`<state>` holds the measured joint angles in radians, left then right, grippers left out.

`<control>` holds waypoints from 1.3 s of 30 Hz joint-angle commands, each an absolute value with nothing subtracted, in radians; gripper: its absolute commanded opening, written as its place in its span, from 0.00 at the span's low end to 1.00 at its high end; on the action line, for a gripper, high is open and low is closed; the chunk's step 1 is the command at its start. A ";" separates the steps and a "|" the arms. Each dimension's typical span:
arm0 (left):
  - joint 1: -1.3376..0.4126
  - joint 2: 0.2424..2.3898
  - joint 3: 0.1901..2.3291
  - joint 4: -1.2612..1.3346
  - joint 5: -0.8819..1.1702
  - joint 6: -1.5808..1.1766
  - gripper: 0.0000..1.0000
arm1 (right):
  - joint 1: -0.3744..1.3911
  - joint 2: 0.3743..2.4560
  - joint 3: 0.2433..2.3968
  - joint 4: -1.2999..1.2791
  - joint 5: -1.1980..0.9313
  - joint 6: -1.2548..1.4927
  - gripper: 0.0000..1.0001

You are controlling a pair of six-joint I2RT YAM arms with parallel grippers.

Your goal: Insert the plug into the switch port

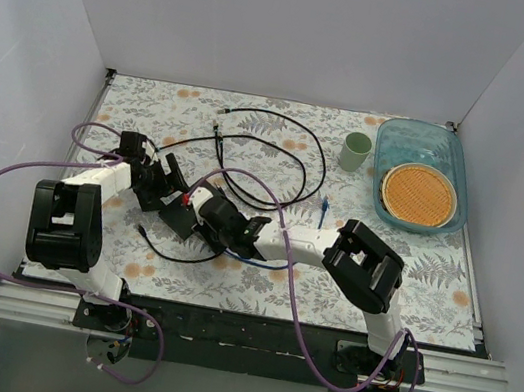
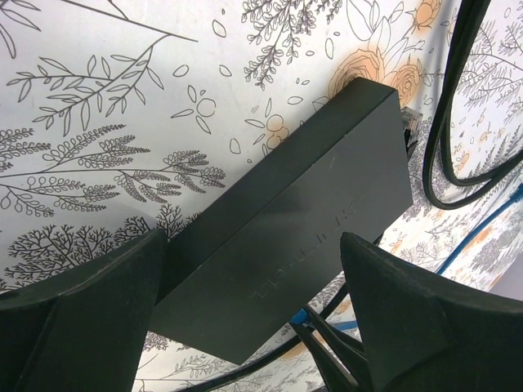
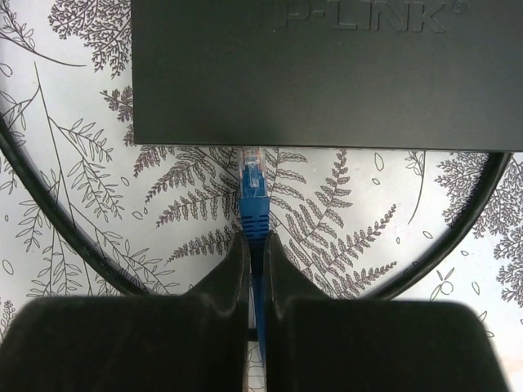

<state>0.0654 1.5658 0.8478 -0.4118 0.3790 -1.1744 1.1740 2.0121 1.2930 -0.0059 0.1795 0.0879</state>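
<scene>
Nearer the worktop's left edge than its right, the switch [image 2: 310,212] is being clamped by the left gripper [image 2: 253,245], apparently to brace it, while the blue plug [image 3: 252,184], pinched tight in the right gripper [image 3: 257,245], is being held at the box's edge, where the switch port is hidden.

Plug [image 3: 253,186] betw R gripper [image 3: 255,242] & switch [image 3: 327,73], tip at edge

Switch port unseen under box [image 3: 327,82]
</scene>
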 commanded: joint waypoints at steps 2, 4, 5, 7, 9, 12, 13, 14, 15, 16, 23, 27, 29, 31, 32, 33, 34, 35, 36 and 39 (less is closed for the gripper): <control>0.066 1.546 0.838 -0.399 0.411 -1.158 0.86 | 1.184 2.025 1.344 0.002 0.198 0.110 0.01; 0.066 1.549 0.838 -0.397 0.417 -1.160 0.86 | 1.183 2.023 1.342 0.002 0.204 0.115 0.01; 0.066 1.549 0.838 -0.396 0.423 -1.160 0.86 | 1.183 2.022 1.341 0.002 0.210 0.115 0.01; 0.066 1.549 0.836 -0.396 0.425 -1.160 0.86 | 1.183 2.016 1.330 0.002 0.215 0.120 0.01; 0.066 1.551 0.834 -0.394 0.425 -1.160 0.86 | 1.183 2.006 1.324 0.011 0.213 0.120 0.01; 0.066 1.554 0.834 -0.396 0.429 -1.161 0.86 | 1.183 2.000 1.319 0.021 0.209 0.123 0.01; 0.066 1.552 0.834 -0.396 0.433 -1.161 0.86 | 1.184 2.000 1.318 0.026 0.206 0.124 0.01; 0.066 1.552 0.833 -0.394 0.433 -1.161 0.86 | 1.184 2.000 1.316 0.028 0.204 0.126 0.01; 0.066 1.552 0.833 -0.394 0.436 -1.161 0.86 | 1.184 1.999 1.313 0.032 0.199 0.126 0.01; 0.064 1.552 0.833 -0.394 0.436 -1.161 0.86 | 1.184 1.999 1.315 0.034 0.198 0.127 0.01; 0.066 1.554 0.833 -0.393 0.443 -1.161 0.86 | 1.186 1.993 1.308 0.061 0.186 0.121 0.01; 0.066 1.554 0.831 -0.391 0.445 -1.160 0.86 | 1.187 1.990 1.308 0.072 0.181 0.120 0.01; 0.066 1.554 0.830 -0.393 0.446 -1.158 0.86 | 1.189 1.982 1.301 0.089 0.176 0.118 0.01; 0.064 1.554 0.831 -0.393 0.446 -1.157 0.86 | 1.190 1.970 1.279 0.112 0.173 0.114 0.01; 0.064 1.554 0.830 -0.391 0.445 -1.157 0.86 | 1.192 1.961 1.275 0.120 0.176 0.114 0.01; 0.066 1.552 0.831 -0.391 0.448 -1.157 0.85 | 1.190 1.959 1.273 0.126 0.181 0.114 0.01; 0.066 1.554 0.831 -0.393 0.448 -1.157 0.85 | 1.190 1.959 1.275 0.124 0.184 0.114 0.01; 0.066 1.554 0.830 -0.391 0.448 -1.157 0.85 | 1.190 1.968 1.284 0.118 0.192 0.114 0.01; 0.066 1.552 0.830 -0.391 0.452 -1.157 0.85 | 1.192 1.971 1.287 0.117 0.192 0.114 0.01; 0.064 1.551 0.828 -0.391 0.462 -1.154 0.84 | 1.190 1.986 1.305 0.112 0.202 0.129 0.01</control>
<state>0.0654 1.5658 0.8413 -0.3912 0.4065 -1.1595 1.1824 2.0109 1.2781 0.0383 0.1818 0.1101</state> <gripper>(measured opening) 0.849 0.057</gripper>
